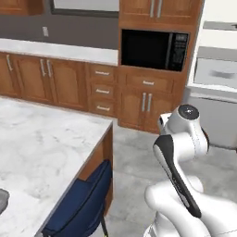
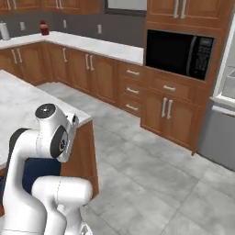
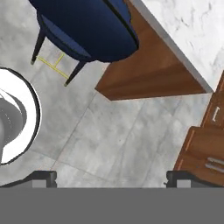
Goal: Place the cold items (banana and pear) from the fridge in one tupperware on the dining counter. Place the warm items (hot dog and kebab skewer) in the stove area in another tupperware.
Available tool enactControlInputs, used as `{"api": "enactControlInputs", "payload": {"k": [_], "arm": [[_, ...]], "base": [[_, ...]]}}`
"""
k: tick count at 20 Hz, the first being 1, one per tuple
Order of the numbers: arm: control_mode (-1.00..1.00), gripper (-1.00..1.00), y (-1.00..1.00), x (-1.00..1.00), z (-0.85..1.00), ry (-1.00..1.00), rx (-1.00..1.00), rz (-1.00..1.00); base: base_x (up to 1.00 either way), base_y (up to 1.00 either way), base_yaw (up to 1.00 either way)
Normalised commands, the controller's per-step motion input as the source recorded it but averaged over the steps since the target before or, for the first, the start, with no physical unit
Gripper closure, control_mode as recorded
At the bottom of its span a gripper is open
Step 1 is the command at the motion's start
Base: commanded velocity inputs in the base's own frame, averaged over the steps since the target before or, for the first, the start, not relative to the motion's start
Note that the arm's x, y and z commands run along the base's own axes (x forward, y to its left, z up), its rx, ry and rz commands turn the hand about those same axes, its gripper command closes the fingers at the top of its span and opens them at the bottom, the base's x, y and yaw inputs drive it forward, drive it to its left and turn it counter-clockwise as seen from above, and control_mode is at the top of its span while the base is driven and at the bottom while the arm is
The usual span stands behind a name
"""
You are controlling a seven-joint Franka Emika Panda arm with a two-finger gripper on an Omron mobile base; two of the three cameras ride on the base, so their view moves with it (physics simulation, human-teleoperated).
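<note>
In the hand view my gripper (image 3: 111, 178) points down at the grey tiled floor. Its two dark fingertips (image 3: 43, 177) stand wide apart, open, with nothing between them. The white-grey marble dining counter (image 1: 41, 139) lies at the left, and its corner (image 3: 192, 30) also shows from the hand. A rounded grey tray edge (image 1: 2, 201) sits on it at the picture's left border; I cannot tell which tupperware it is. The fridge (image 1: 216, 74) stands at the far right, with pale shelves and a grey bin showing. The banana, pear, hot dog and kebab skewer are out of view.
A blue chair (image 1: 85, 203) is tucked against the counter's wooden end, off to the side of the hand (image 3: 87, 26). Brown cabinets (image 1: 102, 90) and a black microwave (image 1: 152, 48) line the far wall. Open grey floor (image 2: 151, 174) lies between the counter and the cabinets.
</note>
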Motion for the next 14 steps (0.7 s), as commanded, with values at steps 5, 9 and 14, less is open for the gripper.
{"api": "enactControlInputs", "payload": {"k": [5, 9, 14], "arm": [[1.00, -1.00, 0.00, 0.00, 0.00, 0.00, 0.00, 0.00], [1.00, -1.00, 0.00, 0.00, 0.00, 0.00, 0.00, 0.00], [1.00, -1.00, 0.00, 0.00, 0.00, 0.00, 0.00, 0.00]], "base": [[0.08, -0.58, -0.72], [0.15, -0.61, -0.68], [0.40, -0.18, -0.56]]}}
